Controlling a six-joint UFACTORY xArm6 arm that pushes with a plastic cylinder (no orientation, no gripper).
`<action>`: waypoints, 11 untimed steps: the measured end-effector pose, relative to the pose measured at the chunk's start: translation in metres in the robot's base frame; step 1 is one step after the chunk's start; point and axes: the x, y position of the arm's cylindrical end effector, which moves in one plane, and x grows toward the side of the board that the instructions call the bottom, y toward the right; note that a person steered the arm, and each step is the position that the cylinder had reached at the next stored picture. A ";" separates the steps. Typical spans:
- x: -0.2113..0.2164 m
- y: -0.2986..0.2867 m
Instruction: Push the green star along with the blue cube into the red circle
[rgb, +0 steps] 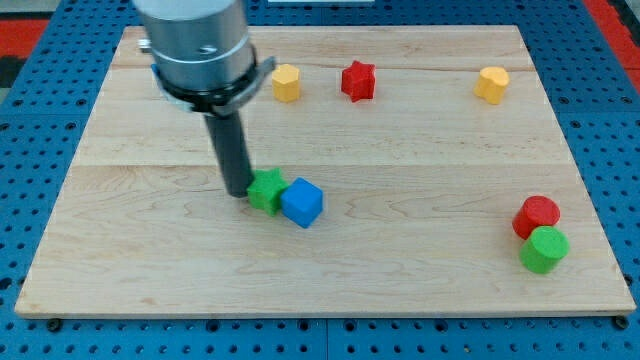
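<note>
Dark and straight, the rod ends in my tip (238, 192), which stands on the wooden board (400, 290) a little toward the view's left of the middle, about midway between the top and bottom edges. There is no claw here, so nothing is apart, together or clamped; the tip holds nothing and only presses sideways. It sits against the left side of the green star (266, 190), touching it or very nearly so.

The green star in turn touches the blue cube (302, 203), which lies just to its right and slightly lower. The three stand in a row that slants toward the board's bottom right corner, which I judge is deliberate: a push from the left carries both blocks together. The red circle (537, 215), a short red cylinder, waits near the right edge, well apart from the pair, with a green cylinder (544, 250) touching it on the lower side.

Most of the travel looks yet to be done. The cube sits off the star's centre line, so it may slip aside under a straight push.

Along the top edge lie a yellow block (286, 83), a red star (358, 81) and another yellow block (491, 84), all clear of the path.
</note>
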 end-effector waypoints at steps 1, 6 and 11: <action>0.005 0.036; 0.063 0.063; 0.038 0.118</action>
